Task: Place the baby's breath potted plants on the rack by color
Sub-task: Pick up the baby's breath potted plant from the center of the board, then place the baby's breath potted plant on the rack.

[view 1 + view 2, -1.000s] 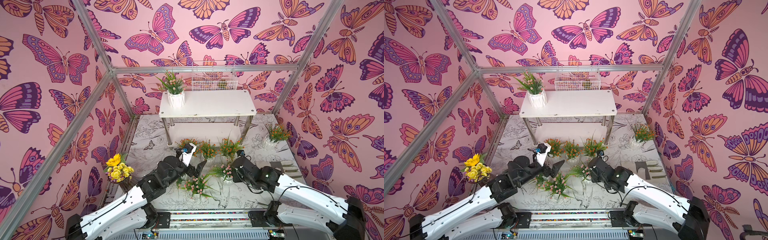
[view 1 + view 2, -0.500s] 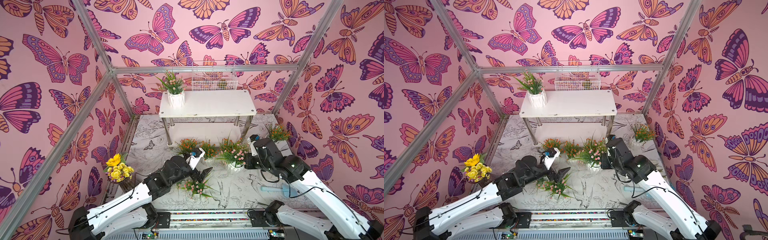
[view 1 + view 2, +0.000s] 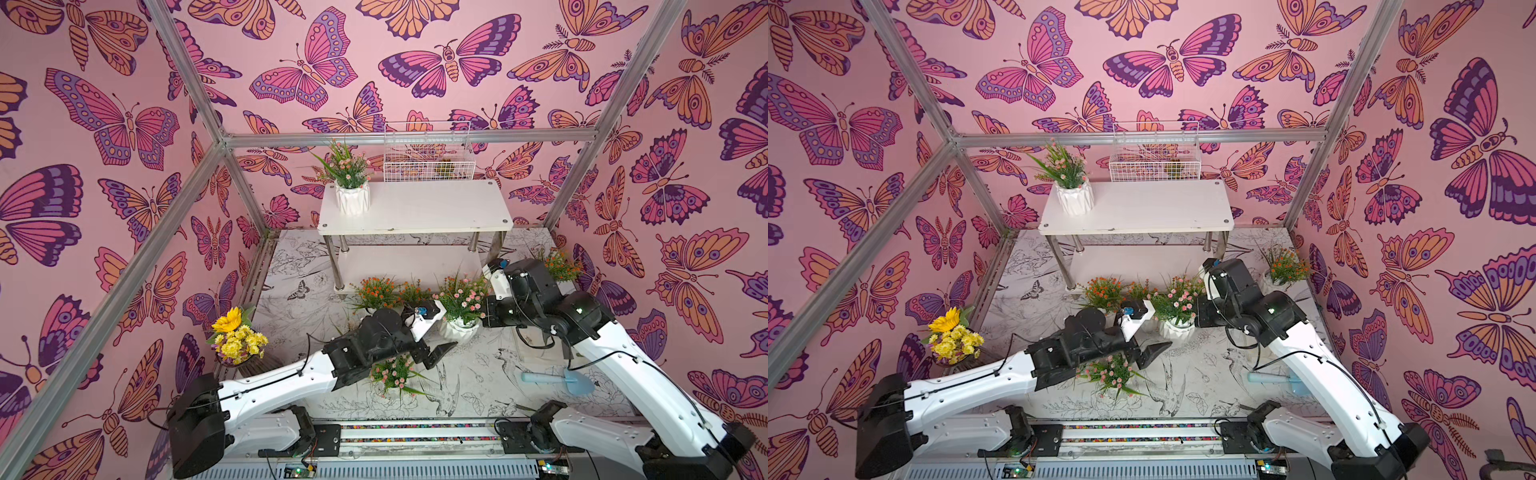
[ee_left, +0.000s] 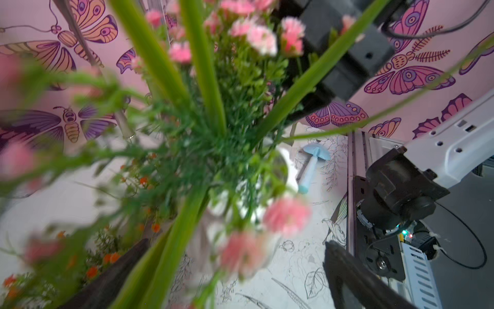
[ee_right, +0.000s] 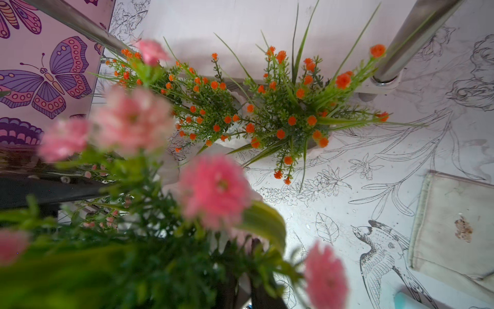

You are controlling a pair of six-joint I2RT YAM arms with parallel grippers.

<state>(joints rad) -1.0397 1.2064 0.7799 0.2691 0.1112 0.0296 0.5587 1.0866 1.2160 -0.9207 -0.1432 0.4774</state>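
- Right tool [image 3: 478, 311]: clamped on the pink-flowered plant [image 3: 460, 301], near the table's centre, before the rack [image 3: 436, 205].
- Left tool [image 4: 236, 243]: jaws apart, beside that plant.
- Second pink plant [image 3: 349, 178]: rack top board, left end.

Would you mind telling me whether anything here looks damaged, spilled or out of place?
Only a pale cloth lying on the table stands out: it carries a small brownish stain. I see nothing spilled.

Light: bright, even, diffuse in both top views; soft shade under the rack [image 3: 436, 208] at 12 o'clock.
Focus: both wrist views blur the near pink-flowered plant [image 5: 213, 190]; orange-flowered plants [image 5: 280, 112] sharp.
Edges: wide-angle stretch.
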